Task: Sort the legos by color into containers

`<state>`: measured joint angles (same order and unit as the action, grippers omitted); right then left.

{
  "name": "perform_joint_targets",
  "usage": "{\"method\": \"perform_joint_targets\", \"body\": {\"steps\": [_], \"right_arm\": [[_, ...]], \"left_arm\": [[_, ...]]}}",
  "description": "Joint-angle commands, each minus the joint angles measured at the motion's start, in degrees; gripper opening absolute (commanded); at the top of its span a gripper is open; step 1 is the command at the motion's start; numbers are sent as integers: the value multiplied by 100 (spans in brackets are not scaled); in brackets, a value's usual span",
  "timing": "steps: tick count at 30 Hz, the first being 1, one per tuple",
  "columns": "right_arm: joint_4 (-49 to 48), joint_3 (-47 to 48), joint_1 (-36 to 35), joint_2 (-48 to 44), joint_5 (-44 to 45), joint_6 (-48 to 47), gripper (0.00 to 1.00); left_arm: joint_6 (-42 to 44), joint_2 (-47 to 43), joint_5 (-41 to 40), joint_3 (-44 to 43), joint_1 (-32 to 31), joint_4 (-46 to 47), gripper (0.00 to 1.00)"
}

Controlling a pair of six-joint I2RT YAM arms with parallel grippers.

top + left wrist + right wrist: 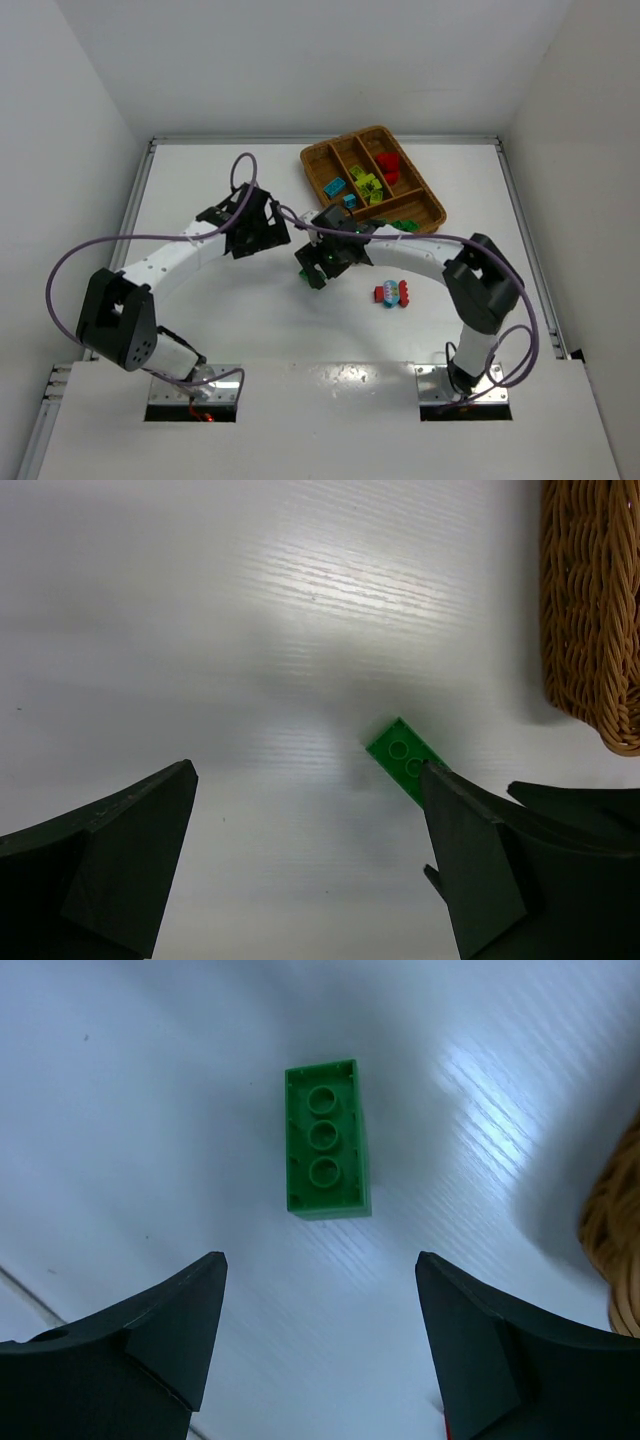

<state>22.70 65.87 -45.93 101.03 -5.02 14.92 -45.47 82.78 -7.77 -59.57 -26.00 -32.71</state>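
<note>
white tabletop (250, 330), plain white walls around. right gripper (318, 1270) spread wide, nothing in it, hovering over a dark green brick (326, 1140) lying hollow side up at upper centre of its wrist view. left gripper (305, 775) likewise wide open, empty. wicker tray (306, 160) upper right of the overhead frame, holding cyan bricks (335, 187), yellow-green bricks (370, 185) and red bricks (390, 165) in separate sections. mixed clump (392, 293) loose on the table, right of centre.

I can read no text, label, brand, number or sign in any of my views. The green lego (327, 1140) ahead of my right end effector (320, 1260) shows only three plain rings, and the wicker tray (590, 610) and the counter (150, 1110) bear no legible marking.
</note>
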Motion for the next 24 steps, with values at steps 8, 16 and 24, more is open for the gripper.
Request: {"method": "perform_joint_targets", "body": {"steps": [8,16,24], "right_arm": [[-530,559,-56,759,-132,-138,67],[-697,506,-56,865,-17,37,39],[-697,445,-56,918,176,90,44]], "left_arm": [[118,-359,215,60,341,1,100],[223,-359,320,60,341,1,100],[276,-535,425,112,560,1,100]]}}
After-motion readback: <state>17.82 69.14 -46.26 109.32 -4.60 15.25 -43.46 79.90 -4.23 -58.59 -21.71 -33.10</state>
